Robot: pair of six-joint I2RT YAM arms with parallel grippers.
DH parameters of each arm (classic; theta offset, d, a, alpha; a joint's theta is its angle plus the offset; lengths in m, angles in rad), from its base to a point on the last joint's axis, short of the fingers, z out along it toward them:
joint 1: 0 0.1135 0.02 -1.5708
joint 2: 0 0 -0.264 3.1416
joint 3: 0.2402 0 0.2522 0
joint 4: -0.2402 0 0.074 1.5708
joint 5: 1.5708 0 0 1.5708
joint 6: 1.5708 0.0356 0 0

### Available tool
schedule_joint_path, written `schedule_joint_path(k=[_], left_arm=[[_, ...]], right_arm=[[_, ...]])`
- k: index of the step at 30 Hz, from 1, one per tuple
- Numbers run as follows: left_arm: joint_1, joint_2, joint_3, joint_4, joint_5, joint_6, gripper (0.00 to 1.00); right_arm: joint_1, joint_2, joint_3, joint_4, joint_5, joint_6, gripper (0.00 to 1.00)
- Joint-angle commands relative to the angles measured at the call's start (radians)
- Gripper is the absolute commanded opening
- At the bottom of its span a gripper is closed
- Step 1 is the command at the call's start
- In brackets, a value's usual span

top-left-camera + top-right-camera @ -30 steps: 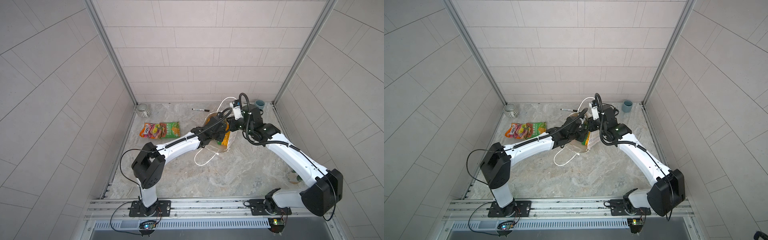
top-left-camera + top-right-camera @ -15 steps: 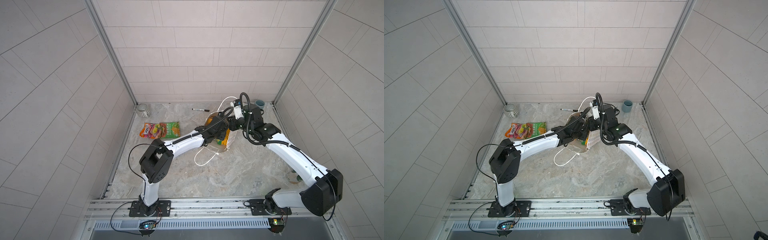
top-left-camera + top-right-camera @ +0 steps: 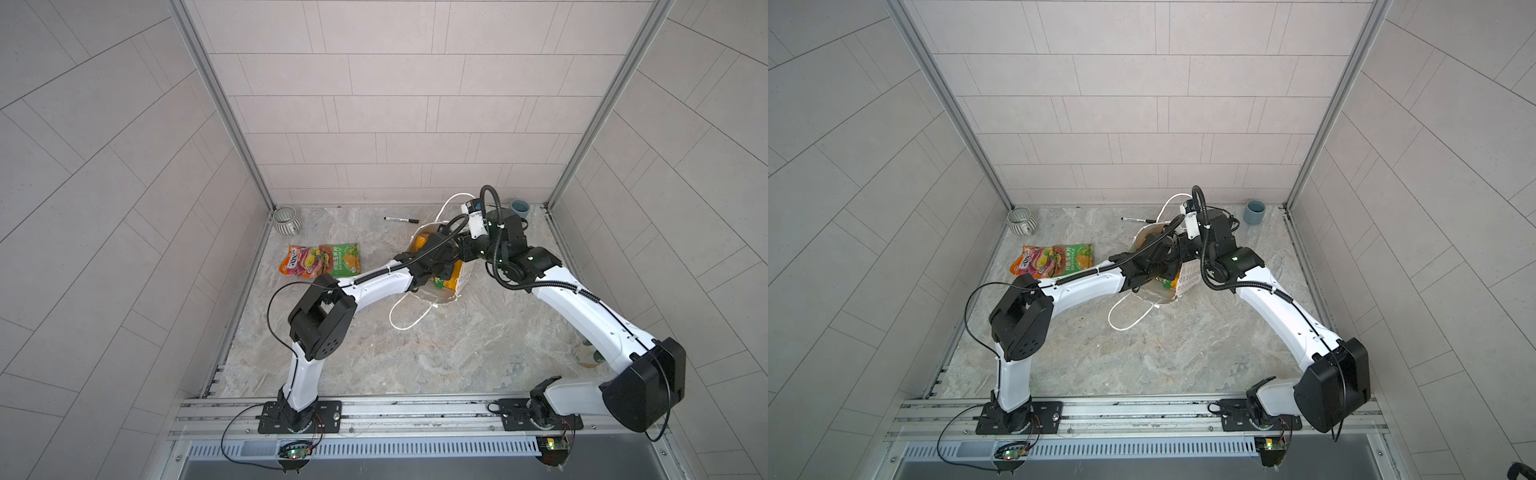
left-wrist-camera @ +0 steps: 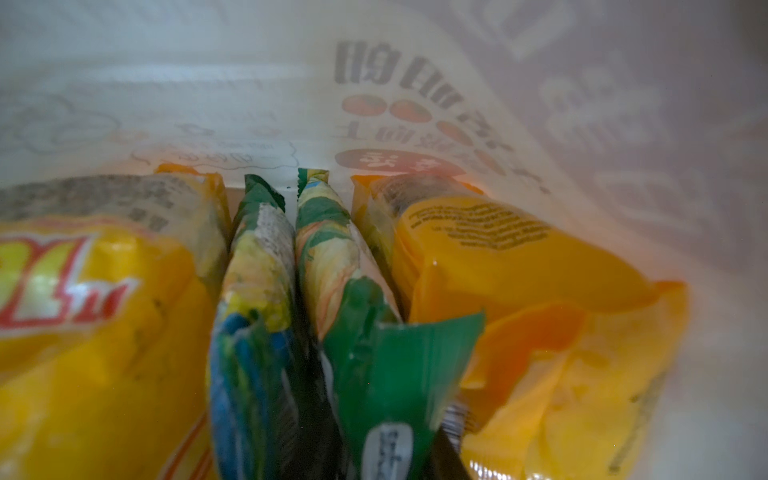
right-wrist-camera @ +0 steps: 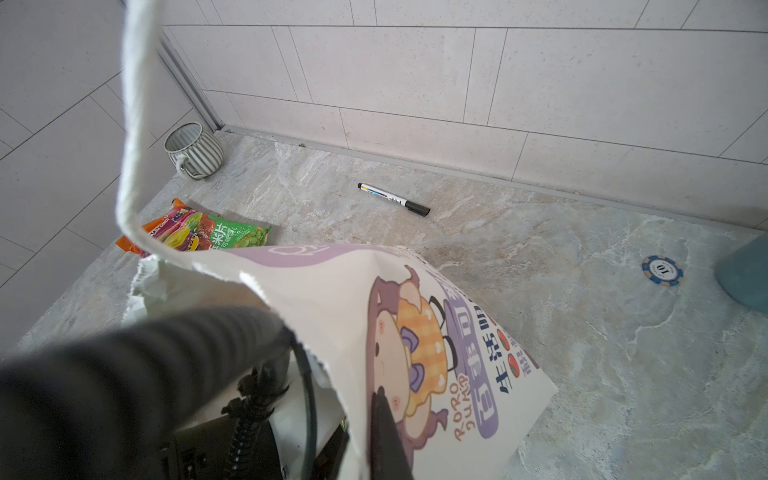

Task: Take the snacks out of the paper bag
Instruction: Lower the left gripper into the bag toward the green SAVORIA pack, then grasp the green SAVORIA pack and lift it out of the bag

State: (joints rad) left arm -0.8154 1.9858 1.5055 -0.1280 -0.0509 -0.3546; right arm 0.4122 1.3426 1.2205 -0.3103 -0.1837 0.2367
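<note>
Glossy plastic snack packets [image 4: 519, 270] stand inside the white paper carrier bag [image 5: 332, 291]: probably light and slippery, best pinched at a top seal. Right claw [image 5: 374, 432] clamps the bag's wall; whether the left claw [image 3: 441, 276] is apart or together, I cannot tell.

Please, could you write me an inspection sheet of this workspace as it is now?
Surface: marbled tabletop, no spills seen.
Job's things: paper bag open, four snacks inside; two snacks lying out on the table.
Clutter: marker pen, ribbed mug, blue cup, poker chip.
Grippers: right gripper shut on bag wall; left gripper inside bag, jaws hidden.
Cables: black cable loops free beside left arm.
Surroundings: tiled walls, front rail.
</note>
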Motion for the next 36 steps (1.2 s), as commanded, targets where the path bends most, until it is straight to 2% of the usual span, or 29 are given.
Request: schedule_joint_path(k=[1, 5, 10, 36], left_arm=[[0.006, 0.026, 0.023, -0.009, -0.006, -0.001, 0.20], [0.006, 0.017, 0.021, -0.007, -0.010, 0.001, 0.08], [0.005, 0.005, 0.024, -0.015, -0.002, -0.001, 0.00], [0.005, -0.235, -0.050, -0.053, 0.028, 0.007, 0.00]], right_arm=[[0.008, -0.009, -0.005, 0.037, -0.026, 0.004, 0.00], [0.007, -0.007, -0.006, 0.037, -0.021, 0.004, 0.00], [0.008, -0.004, -0.008, 0.038, -0.014, 0.004, 0.00], [-0.006, -0.005, -0.015, 0.037, 0.018, 0.010, 0.00]])
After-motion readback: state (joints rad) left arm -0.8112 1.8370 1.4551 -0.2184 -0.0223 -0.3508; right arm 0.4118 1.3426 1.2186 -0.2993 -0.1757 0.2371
